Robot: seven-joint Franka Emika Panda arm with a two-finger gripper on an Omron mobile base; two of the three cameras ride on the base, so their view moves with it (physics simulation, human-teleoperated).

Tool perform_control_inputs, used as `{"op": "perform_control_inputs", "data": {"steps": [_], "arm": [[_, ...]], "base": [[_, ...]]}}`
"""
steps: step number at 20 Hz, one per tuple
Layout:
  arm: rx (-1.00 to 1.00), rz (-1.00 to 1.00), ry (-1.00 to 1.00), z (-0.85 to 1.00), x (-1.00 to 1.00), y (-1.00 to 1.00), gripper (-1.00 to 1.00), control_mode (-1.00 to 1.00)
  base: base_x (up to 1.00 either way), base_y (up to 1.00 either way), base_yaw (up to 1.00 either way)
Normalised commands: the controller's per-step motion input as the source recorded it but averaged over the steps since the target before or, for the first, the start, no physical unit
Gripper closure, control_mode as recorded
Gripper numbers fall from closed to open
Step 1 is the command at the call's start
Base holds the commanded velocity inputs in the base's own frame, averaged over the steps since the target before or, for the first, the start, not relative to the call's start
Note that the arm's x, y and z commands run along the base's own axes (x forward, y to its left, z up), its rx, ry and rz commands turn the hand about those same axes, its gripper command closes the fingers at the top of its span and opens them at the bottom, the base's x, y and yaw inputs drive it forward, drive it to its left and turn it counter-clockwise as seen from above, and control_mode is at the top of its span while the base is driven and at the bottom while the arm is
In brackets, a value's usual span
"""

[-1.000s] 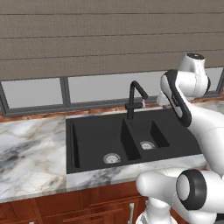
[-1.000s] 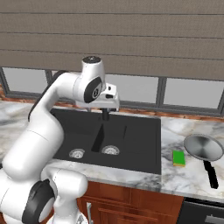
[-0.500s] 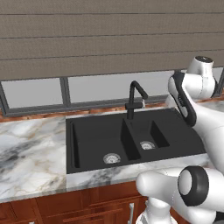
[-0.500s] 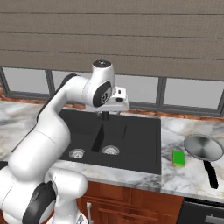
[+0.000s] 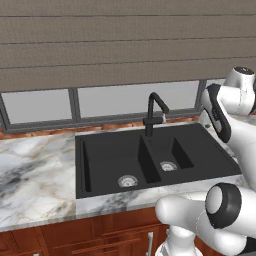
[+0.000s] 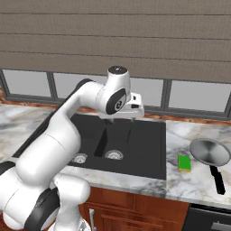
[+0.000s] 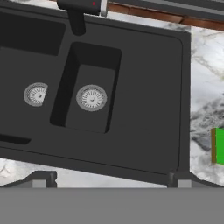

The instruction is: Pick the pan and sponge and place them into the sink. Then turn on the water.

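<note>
Two basins make up the matte black sink (image 5: 100, 150) set into the marble counter (image 5: 35, 175): a larger one on the left and a smaller one on the right as the base views show them, each with a round silver drain. A black gooseneck faucet (image 5: 154, 112) stands at the back edge of the sink, between the basins; no stream leaves its spout.

In the right base view, the white arm reaches from the lower left up and over the sink, with the gripper (image 6: 121, 121) hanging above the basins, well clear of the sink floor. The jaws stand wide apart and hold nothing — in the hand view the two dark finger tips (image 7: 43, 177) sit far from each other at the bottom edge, with the small basin and its drain between and beyond them.

Both objects lie on the counter to the right of the sink, outside it. The sponge (image 6: 184, 163) — a small green block — rests just beside the sink's right rim. The pan (image 6: 210, 152) sits further right, near the sponge but not touching it, its short black handle pointing toward the front edge of the counter. In the hand view the sponge shows at the right border, partly cut off.

Behind the counter run a window (image 5: 120, 100) and grey horizontal siding.
</note>
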Motion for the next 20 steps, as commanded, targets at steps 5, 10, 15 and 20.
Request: {"op": "perform_control_inputs", "data": {"steps": [5, 10, 15, 20], "arm": [[-0.02, 0.00, -0.01, -0.08, 0.00, -0.37, -1.00, -1.00], [-0.02, 0.00, -0.03, -0.09, 0.00, -0.39, -1.00, -1.00], [-0.03, 0.00, -0.03, -0.10, 0.00, -0.40, -1.00, -1.00], [-0.03, 0.00, -0.04, -0.11, 0.00, -0.40, -1.00, -1.00]], "base": [[0.00, 0.00, 0.00], [0.00, 0.00, 0.00], [0.00, 0.00, 0.00], [0.00, 0.00, 0.00]]}}
